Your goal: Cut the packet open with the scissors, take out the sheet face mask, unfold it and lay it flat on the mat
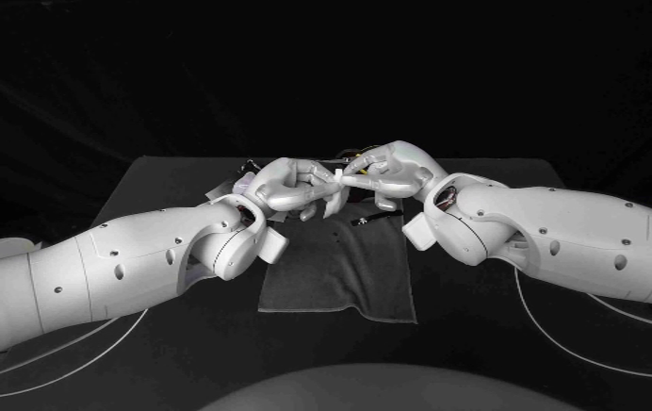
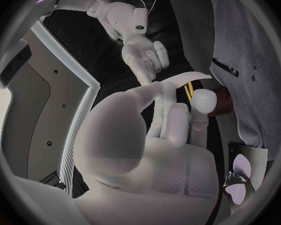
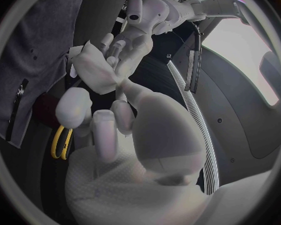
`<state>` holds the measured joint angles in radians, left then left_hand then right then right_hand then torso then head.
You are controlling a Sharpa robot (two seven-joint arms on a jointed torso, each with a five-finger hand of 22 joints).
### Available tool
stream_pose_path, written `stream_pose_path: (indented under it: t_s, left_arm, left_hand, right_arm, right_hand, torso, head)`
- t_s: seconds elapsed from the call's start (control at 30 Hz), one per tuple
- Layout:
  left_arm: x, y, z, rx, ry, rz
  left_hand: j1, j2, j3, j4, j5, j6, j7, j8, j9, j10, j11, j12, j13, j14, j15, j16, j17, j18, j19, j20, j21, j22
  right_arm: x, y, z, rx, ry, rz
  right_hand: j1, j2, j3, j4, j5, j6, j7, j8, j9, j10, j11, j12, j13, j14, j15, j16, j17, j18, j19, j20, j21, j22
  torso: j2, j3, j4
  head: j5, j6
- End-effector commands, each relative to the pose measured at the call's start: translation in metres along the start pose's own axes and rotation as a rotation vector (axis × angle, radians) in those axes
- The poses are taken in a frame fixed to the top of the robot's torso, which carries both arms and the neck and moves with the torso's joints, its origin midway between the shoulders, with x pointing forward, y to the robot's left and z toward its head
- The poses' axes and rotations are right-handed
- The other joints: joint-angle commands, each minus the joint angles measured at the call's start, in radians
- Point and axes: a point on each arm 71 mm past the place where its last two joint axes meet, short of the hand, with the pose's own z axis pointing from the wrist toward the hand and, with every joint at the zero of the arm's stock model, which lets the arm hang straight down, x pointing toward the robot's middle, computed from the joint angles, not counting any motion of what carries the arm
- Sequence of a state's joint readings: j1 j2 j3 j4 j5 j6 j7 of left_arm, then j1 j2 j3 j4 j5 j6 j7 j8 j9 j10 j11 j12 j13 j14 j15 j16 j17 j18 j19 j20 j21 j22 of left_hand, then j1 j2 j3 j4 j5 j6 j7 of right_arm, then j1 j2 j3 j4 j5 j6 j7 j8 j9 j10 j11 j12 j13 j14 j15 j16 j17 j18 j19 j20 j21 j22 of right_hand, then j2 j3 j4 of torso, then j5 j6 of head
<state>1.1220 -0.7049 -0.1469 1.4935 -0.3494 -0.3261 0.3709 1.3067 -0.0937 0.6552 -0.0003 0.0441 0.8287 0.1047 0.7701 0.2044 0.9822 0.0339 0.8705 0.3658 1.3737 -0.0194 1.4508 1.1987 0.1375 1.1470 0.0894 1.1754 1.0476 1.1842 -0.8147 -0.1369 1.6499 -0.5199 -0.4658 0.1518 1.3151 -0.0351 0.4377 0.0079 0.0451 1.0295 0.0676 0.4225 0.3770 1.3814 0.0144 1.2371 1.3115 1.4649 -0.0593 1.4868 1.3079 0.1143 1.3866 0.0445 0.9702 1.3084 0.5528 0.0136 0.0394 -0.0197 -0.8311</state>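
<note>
**Pose.** Both arms are being held in over the surface (image 1: pixel 170 180), forearms angled inward, so that the left hand (image 1: pixel 289 189) and the right hand (image 1: pixel 394 173) are meeting, fingers to fingers, above the far end of the mat (image 1: pixel 340 279). The mask (image 1: pixel 340 180), still folded, is being carried between them, clear of the mat.

**Grasp.** The left hand is pinching the mask: in the right wrist view its fingers (image 3: pixel 109 52) are being pressed onto the white folded piece (image 3: pixel 93 75). The right hand (image 3: pixel 134 135) is being closed on the same piece from the opposite side. In the left wrist view the mask (image 2: pixel 187 77) is sticking out as a narrow pale strip from the pinched fingertips (image 2: pixel 153 150) toward the mat, away from the right hand (image 2: pixel 143 52).

**Obscured.**
- The contact of the right hand's fingers with the mask is being partly hidden by its own palm.
- The scissors (image 3: pixel 55 145) are being shown by their yellow handles alone, beside the mat's edge; the blades are being hidden behind the right hand.
- A small dark object (image 1: pixel 366 221) is lying on the mat; it cannot be identified.
</note>
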Motion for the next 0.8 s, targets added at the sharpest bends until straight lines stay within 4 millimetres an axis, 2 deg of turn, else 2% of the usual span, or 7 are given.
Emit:
stream_pose_path:
  t_s: [0.03, 0.2, 0.27, 0.33, 0.5, 0.6, 0.8]
  left_arm:
    - [0.002, -0.002, 0.0, 0.011, 0.02, -0.004]
    - [0.003, -0.002, 0.0, 0.011, 0.025, -0.009]
    - [0.003, -0.002, 0.0, 0.011, 0.032, -0.013]
    - [0.004, -0.002, 0.0, 0.01, 0.04, -0.017]
    - [0.002, -0.001, -0.002, 0.004, 0.042, -0.016]
    - [-0.003, 0.0, -0.003, -0.002, 0.027, -0.012]
    - [-0.009, -0.002, -0.004, -0.001, 0.003, -0.01]
  left_hand:
    - [0.002, -0.003, 0.0, -0.002, 0.004, -0.001, 0.004, 0.004, 0.001, 0.004, 0.002, -0.009, -0.002, -0.004, -0.002, -0.006, -0.001, -0.004, -0.004, -0.005, -0.002, -0.001]
    - [-0.003, -0.021, -0.013, -0.007, 0.004, -0.025, 0.014, -0.014, -0.008, -0.021, 0.013, -0.025, -0.005, -0.007, 0.007, -0.007, -0.005, -0.004, -0.01, -0.002, -0.008, -0.008]
    - [-0.009, -0.04, -0.025, -0.009, 0.004, -0.048, 0.027, -0.038, -0.02, -0.037, 0.023, -0.028, -0.004, -0.013, 0.015, -0.01, -0.013, -0.003, -0.019, 0.003, -0.017, -0.018]
    - [-0.015, -0.075, -0.044, -0.017, 0.002, -0.081, 0.043, -0.066, -0.033, -0.056, 0.037, -0.029, -0.002, -0.026, 0.026, -0.016, -0.031, 0.0, -0.033, 0.01, -0.03, -0.032]
    - [-0.034, -0.118, -0.097, -0.015, 0.003, -0.145, 0.079, -0.115, -0.058, -0.101, 0.073, -0.013, 0.009, -0.054, 0.058, -0.025, -0.061, 0.005, -0.063, 0.036, -0.057, -0.06]
    - [-0.06, -0.123, -0.141, 0.01, 0.003, -0.148, 0.087, -0.116, -0.06, -0.124, 0.084, 0.007, 0.02, -0.066, 0.071, -0.025, -0.071, 0.009, -0.078, 0.052, -0.072, -0.074]
    - [-0.1, -0.132, -0.218, 0.059, 0.004, -0.137, 0.086, -0.097, -0.056, -0.148, 0.086, 0.036, 0.032, -0.079, 0.075, -0.023, -0.083, 0.017, -0.093, 0.062, -0.09, -0.093]
  right_arm:
    - [-0.002, 0.001, 0.0, -0.017, -0.021, -0.014]
    - [-0.003, 0.001, 0.0, -0.016, -0.027, -0.021]
    - [-0.003, 0.001, 0.0, -0.015, -0.03, -0.024]
    - [-0.004, 0.001, 0.0, -0.014, -0.035, -0.026]
    - [-0.005, 0.0, -0.001, -0.012, -0.041, -0.029]
    - [-0.006, 0.0, -0.002, -0.009, -0.042, -0.03]
    - [-0.007, -0.001, -0.002, -0.005, -0.042, -0.034]
  right_hand:
    - [0.015, 0.008, 0.009, 0.0, 0.003, 0.007, -0.004, 0.007, 0.02, 0.032, -0.024, 0.007, 0.013, 0.08, -0.006, 0.007, 0.17, -0.01, 0.01, -0.002, 0.008, 0.034]
    - [0.013, 0.007, 0.015, -0.003, 0.003, 0.007, -0.005, 0.012, 0.023, 0.038, -0.024, 0.015, 0.019, 0.082, -0.007, 0.011, 0.174, -0.012, 0.014, -0.003, 0.018, 0.038]
    - [0.012, 0.005, 0.018, -0.005, 0.003, 0.007, -0.006, 0.016, 0.025, 0.042, -0.025, 0.019, 0.023, 0.082, -0.008, 0.012, 0.177, -0.013, 0.016, -0.003, 0.023, 0.04]
    - [0.011, 0.004, 0.019, -0.006, 0.003, 0.007, -0.006, 0.017, 0.026, 0.044, -0.025, 0.023, 0.025, 0.083, -0.008, 0.014, 0.178, -0.013, 0.016, -0.004, 0.024, 0.041]
    - [0.009, 0.004, 0.024, -0.009, 0.003, 0.007, -0.006, 0.021, 0.028, 0.049, -0.026, 0.029, 0.03, 0.084, -0.009, 0.016, 0.181, -0.014, 0.019, -0.004, 0.031, 0.044]
    - [0.009, 0.003, 0.025, -0.009, 0.003, 0.007, -0.006, 0.022, 0.028, 0.049, -0.026, 0.029, 0.03, 0.084, -0.009, 0.016, 0.181, -0.015, 0.02, -0.004, 0.033, 0.045]
    - [0.008, 0.002, 0.026, -0.01, 0.003, 0.007, -0.006, 0.023, 0.029, 0.051, -0.026, 0.032, 0.032, 0.084, -0.009, 0.017, 0.182, -0.015, 0.02, -0.004, 0.033, 0.045]
  torso:
    - [0.001, -0.0001, 0.0007]
    - [0.0, -0.0002, 0.0008]
    - [0.0, -0.0005, 0.0008]
    - [0.0, -0.0005, 0.0008]
    - [0.0, -0.0002, 0.0004]
    - [0.001, -0.0003, 0.0008]
    - [0.001, -0.0007, 0.0006]
  head:
    - [0.0, -0.001]
    - [-0.001, -0.001]
    - [-0.001, -0.002]
    - [-0.001, -0.002]
    - [-0.002, -0.002]
    - [-0.003, -0.002]
    - [-0.004, -0.002]
